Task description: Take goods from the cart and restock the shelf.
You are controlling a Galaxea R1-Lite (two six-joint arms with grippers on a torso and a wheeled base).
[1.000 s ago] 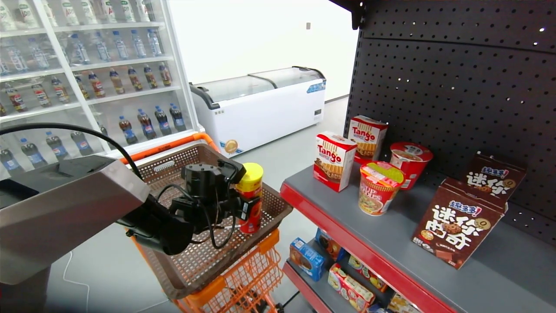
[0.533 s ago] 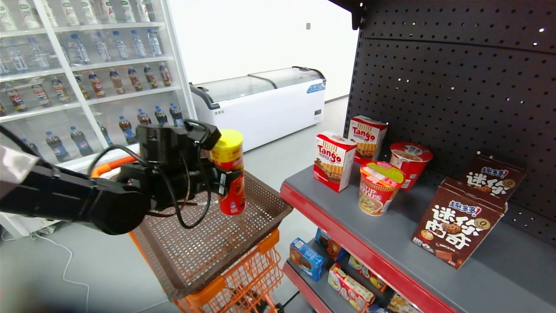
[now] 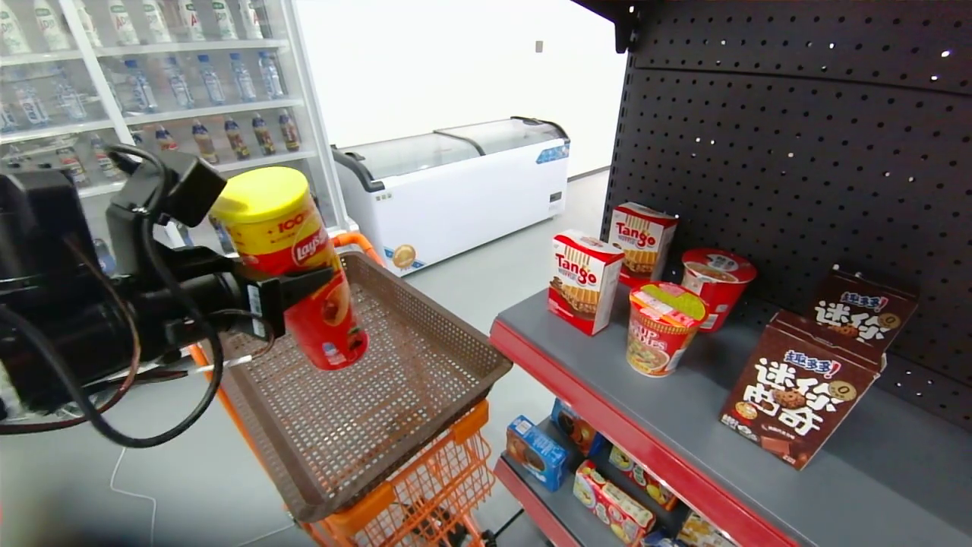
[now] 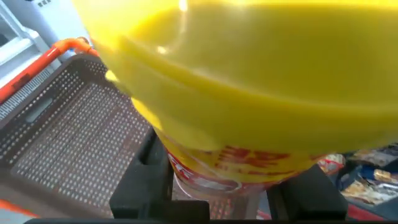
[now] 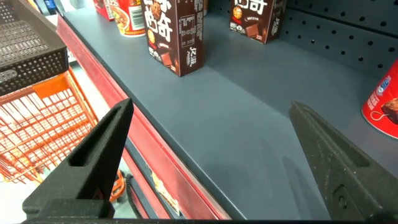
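Shelf [image 3: 683, 410] lies off to the right of the left gripper [image 3: 304, 292], bare grey room by the boxes [image 3: 797, 395], cart [image 3: 395, 410] just below it, and the can [image 3: 296, 243], near upright, lid up, sits clamped at mid-body in that gripper, while the right gripper [image 5: 211, 109] gapes empty over the shelf.

yellow-lidded red chip can [image 3: 300, 251] — tilted, in mid-air above the cart basket [image 3: 395, 410].

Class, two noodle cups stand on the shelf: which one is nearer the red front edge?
The cup with the yellow-green lid; the red-rimmed cup stands behind it, nearer the pegboard.
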